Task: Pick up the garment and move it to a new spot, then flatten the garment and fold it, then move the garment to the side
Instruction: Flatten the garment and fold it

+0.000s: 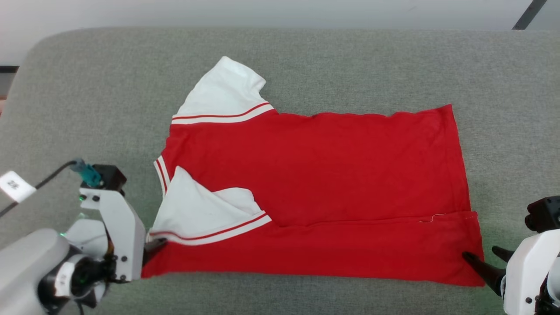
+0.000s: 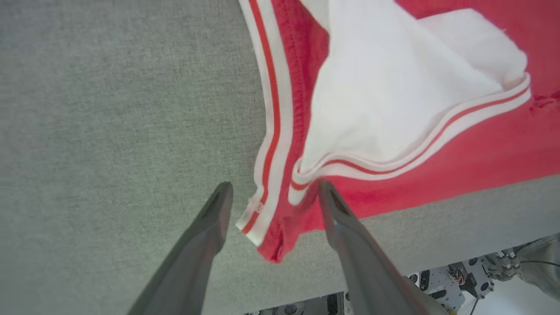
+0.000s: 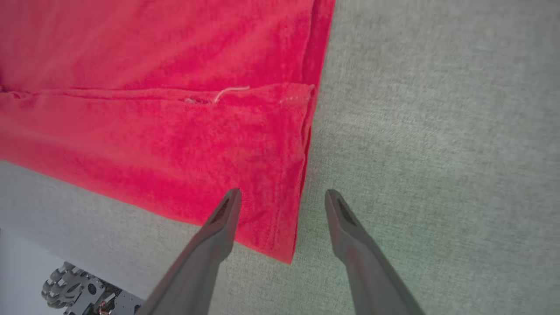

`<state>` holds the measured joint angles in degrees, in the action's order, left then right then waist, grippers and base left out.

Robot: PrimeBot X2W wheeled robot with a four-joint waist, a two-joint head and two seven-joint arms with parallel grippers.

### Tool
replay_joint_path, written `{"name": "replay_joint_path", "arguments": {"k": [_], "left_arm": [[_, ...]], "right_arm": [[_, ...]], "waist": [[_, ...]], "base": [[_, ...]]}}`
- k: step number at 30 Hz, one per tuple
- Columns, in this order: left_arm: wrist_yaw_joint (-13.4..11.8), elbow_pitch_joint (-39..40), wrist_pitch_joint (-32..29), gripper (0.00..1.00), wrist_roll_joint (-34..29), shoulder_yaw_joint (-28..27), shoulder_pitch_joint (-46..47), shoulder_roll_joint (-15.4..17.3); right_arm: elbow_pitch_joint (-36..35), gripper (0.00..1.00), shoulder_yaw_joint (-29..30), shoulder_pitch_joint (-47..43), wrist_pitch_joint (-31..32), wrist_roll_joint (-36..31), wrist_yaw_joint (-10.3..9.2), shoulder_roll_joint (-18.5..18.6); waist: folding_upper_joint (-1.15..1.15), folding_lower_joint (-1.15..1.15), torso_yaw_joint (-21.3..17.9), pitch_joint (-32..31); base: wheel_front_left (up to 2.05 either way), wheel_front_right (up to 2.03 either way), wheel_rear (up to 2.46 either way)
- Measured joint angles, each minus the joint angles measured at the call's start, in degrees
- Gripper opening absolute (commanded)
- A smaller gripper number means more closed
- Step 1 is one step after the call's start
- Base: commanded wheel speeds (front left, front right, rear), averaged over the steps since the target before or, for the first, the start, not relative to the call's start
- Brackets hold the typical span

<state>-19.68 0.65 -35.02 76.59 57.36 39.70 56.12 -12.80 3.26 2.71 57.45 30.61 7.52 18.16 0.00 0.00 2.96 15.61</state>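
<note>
The garment (image 1: pixel 315 166) lies flat on the grey padded table (image 1: pixel 87 109), collar end to the left and hem to the right. Its near long edge is folded up over the body, and the near white sleeve (image 1: pixel 201 210) is turned inward. The far sleeve (image 1: pixel 223 94) sticks out flat. My left gripper (image 1: pixel 155 247) stands open at the garment's near left corner, and the striped collar corner (image 2: pixel 262 205) lies loose between its fingers (image 2: pixel 274 190). My right gripper (image 1: pixel 481 253) is open at the near right hem corner, its fingers (image 3: pixel 283 194) straddling the red hem edge (image 3: pixel 302 175).
The table's near edge (image 2: pixel 393 227) runs just below the garment, with the robot's base (image 3: pixel 70 284) showing under it. Bare grey surface stretches left, right and beyond the garment. A pale wall (image 1: pixel 262 13) runs along the back.
</note>
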Motion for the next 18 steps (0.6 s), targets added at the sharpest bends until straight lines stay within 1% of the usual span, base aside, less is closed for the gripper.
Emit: {"name": "replay_joint_path", "arguments": {"k": [4, 8, 12, 15, 18], "left_arm": [[-0.5, 2.0, 1.0, 1.0, -0.9, -1.4, 1.4, 2.1], [-0.7, 2.2, 4.4, 1.0, -3.0, -3.9, 4.5, 2.9], [0.9, 0.3, 7.0, 1.0, -5.9, -5.2, 7.7, 2.7], [2.3, -1.7, 9.1, 1.0, -7.4, -6.2, 10.3, 1.4], [3.9, -4.2, 10.7, 1.0, -9.3, -6.6, 12.7, 0.1]], "right_arm": [[-2.3, 1.0, 0.6, -0.6, -1.6, 0.0, 0.0, -0.7], [-5.2, 1.0, 0.7, -0.1, -6.9, -1.2, 0.0, -1.0], [-6.6, 1.0, -0.4, 2.2, -14.9, -3.1, 0.0, -1.8], [-7.0, 1.0, -2.1, 3.9, -22.3, -4.5, 0.0, -1.8], [-7.1, 1.0, -4.2, 5.9, -30.9, -7.3, 0.0, -1.1]], "waist": [[0.0, 0.0, -0.5, -0.3], [0.0, 0.0, -1.3, -0.2], [0.0, 0.0, -2.5, 0.3], [0.0, 0.0, -3.7, 0.9], [0.0, 0.0, -4.9, 1.6]], "base": [[0.0, 0.0, 0.0], [0.0, 0.0, 0.0], [0.0, 0.0, 0.0], [0.0, 0.0, 0.0], [0.0, 0.0, 0.0]]}}
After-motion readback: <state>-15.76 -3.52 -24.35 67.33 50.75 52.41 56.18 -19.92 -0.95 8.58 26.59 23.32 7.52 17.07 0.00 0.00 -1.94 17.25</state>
